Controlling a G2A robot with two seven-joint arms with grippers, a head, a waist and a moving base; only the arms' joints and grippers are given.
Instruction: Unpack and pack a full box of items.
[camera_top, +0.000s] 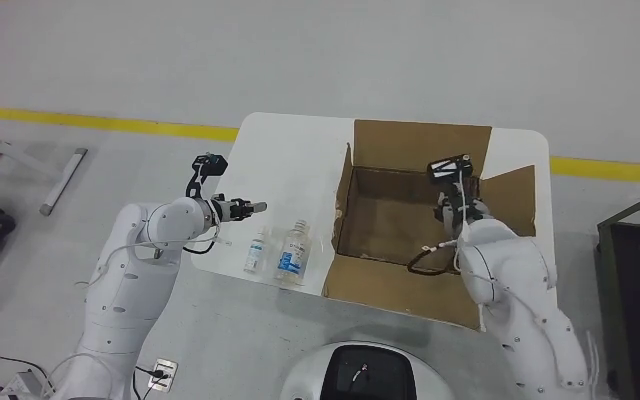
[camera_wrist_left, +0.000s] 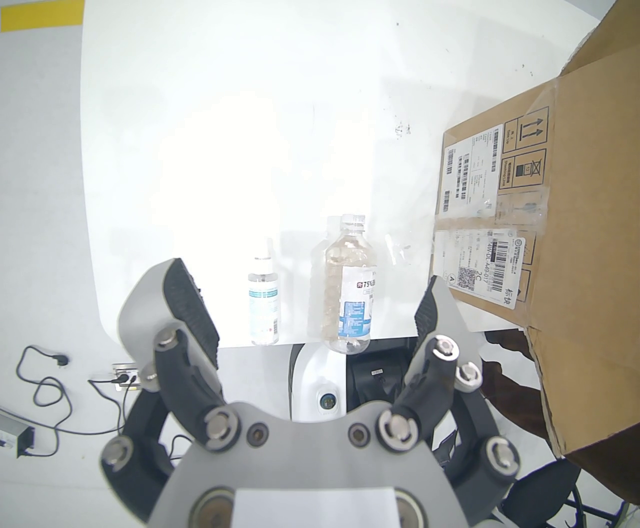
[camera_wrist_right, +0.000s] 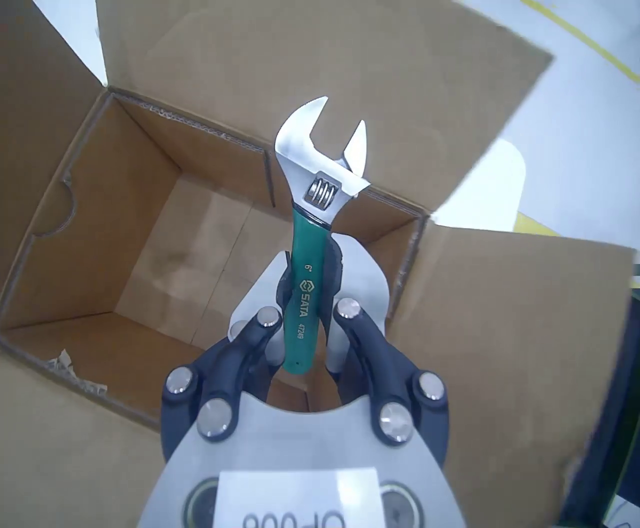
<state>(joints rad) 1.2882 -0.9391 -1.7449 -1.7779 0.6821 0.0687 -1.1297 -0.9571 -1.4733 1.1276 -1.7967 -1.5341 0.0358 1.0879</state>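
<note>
**Right wrist view: wrench pinched over the open box**

Right tool (camera_wrist_right: 310, 272) is clamped on the green handle of the adjustable wrench (camera_wrist_right: 306, 235), around the middle, over the mouth of the box (camera_wrist_right: 125, 165). Beyond the grip the bright steel head stands out towards the box's far wall, its jaws partly open, with a knurled screw below them. The handle's coating looks smooth and the head looks heavy. Below, the box floor is bare cardboard.

My worry is the hold. With so much weight beyond the pads, the wrench may pivot or slide if the arm swings quickly, and the head could catch a raised flap (camera_wrist_right: 500, 310) while crossing the rim.

Outside the box's labelled wall, a clear bottle (camera_wrist_left: 350, 295) stands nearest on the tabletop (camera_wrist_left: 225, 150), with a slim spray bottle (camera_wrist_left: 264, 300) just beyond it. Left tool (camera_wrist_left: 305, 290) hangs spread wide and empty near them. A careless sweep could topple either bottle off the nearby edge.
</note>
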